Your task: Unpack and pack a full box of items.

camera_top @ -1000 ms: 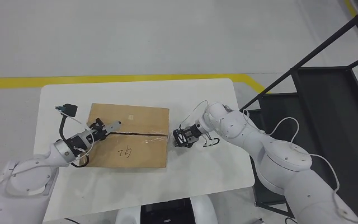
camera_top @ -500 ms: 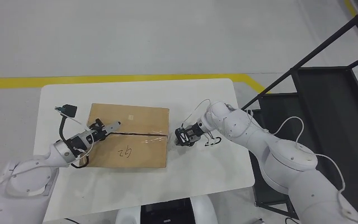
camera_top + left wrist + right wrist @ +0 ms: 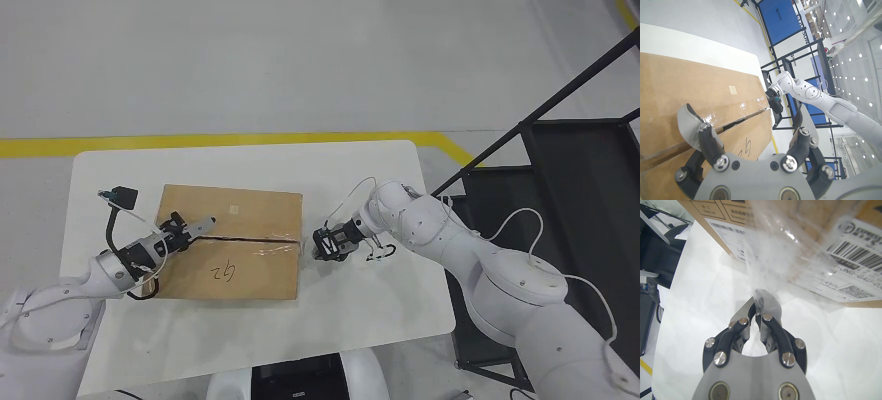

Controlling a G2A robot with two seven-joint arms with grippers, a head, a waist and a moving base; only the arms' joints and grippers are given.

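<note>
a white rounded tabletop (image 3: 380, 300) lies beneath the left fingers (image 3: 687, 123) and the right fingers (image 3: 742, 313). a yellow floor stripe (image 3: 250, 141) runs beyond it, off to the side of both. a black metal stair frame (image 3: 570, 170) stands well behind the right fingers.

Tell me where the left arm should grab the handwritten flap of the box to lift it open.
Grip the handwritten flap by its free edge along the centre seam, where a dark gap shows. Come from above with the open left gripper, one finger into the gap; the flap lies flat, so other edges likely offer less purchase. The right gripper holds the clear tape.
</note>
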